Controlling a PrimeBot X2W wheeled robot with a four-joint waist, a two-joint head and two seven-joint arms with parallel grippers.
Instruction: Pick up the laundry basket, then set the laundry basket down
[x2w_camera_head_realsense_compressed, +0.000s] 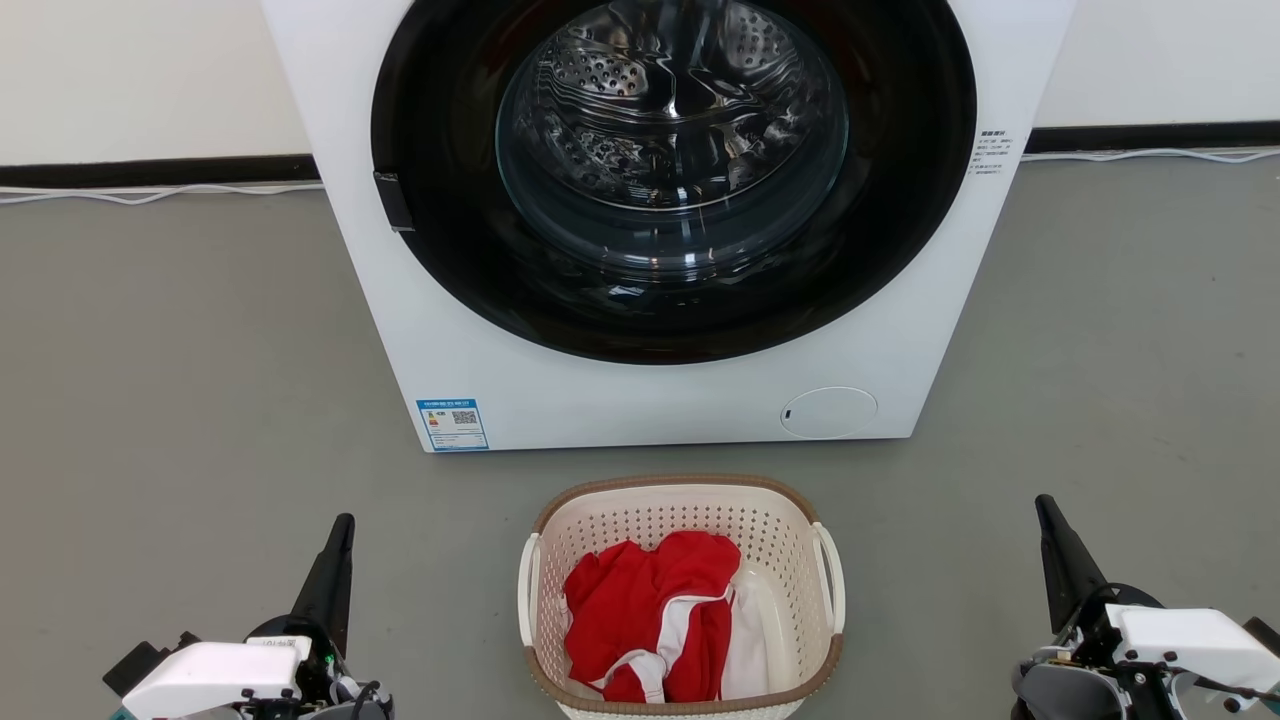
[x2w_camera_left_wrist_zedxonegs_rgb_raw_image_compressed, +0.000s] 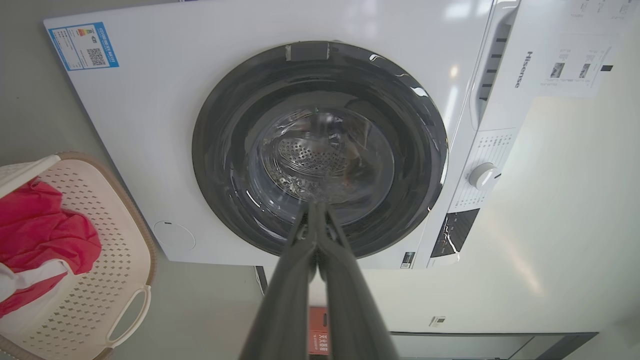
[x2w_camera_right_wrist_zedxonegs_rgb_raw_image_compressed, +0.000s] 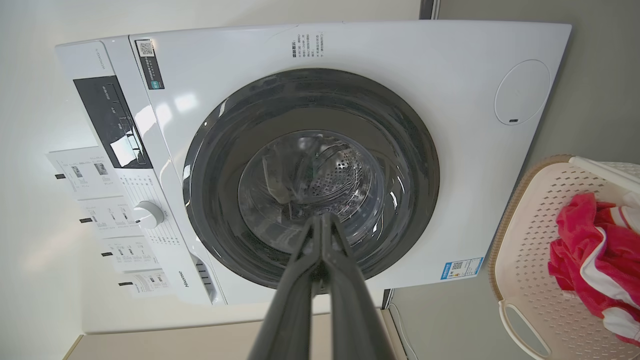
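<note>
The laundry basket (x2w_camera_head_realsense_compressed: 790, 540) is cream-white with a perforated wall, a brown rim and white side handles. It stands on the grey floor at the bottom middle of the head view, holding a red and white garment (x2w_camera_head_realsense_compressed: 650, 610). My left gripper (x2w_camera_head_realsense_compressed: 343, 525) is shut at the lower left, well left of the basket and apart from it. My right gripper (x2w_camera_head_realsense_compressed: 1043, 503) is shut at the lower right, equally apart. The left wrist view has the laundry basket (x2w_camera_left_wrist_zedxonegs_rgb_raw_image_compressed: 100, 280) at its left edge beside that gripper (x2w_camera_left_wrist_zedxonegs_rgb_raw_image_compressed: 314, 207). In the right wrist view the laundry basket (x2w_camera_right_wrist_zedxonegs_rgb_raw_image_compressed: 530, 240) lies at the right edge, my gripper (x2w_camera_right_wrist_zedxonegs_rgb_raw_image_compressed: 322, 217) at centre.
A white front-loading washing machine (x2w_camera_head_realsense_compressed: 500, 350) with its dark round door (x2w_camera_head_realsense_compressed: 675, 170) shut stands just behind the basket. Grey floor (x2w_camera_head_realsense_compressed: 170, 400) spreads on both sides. A white wall with a black skirting strip and a thin cable (x2w_camera_head_realsense_compressed: 150, 195) runs along the back.
</note>
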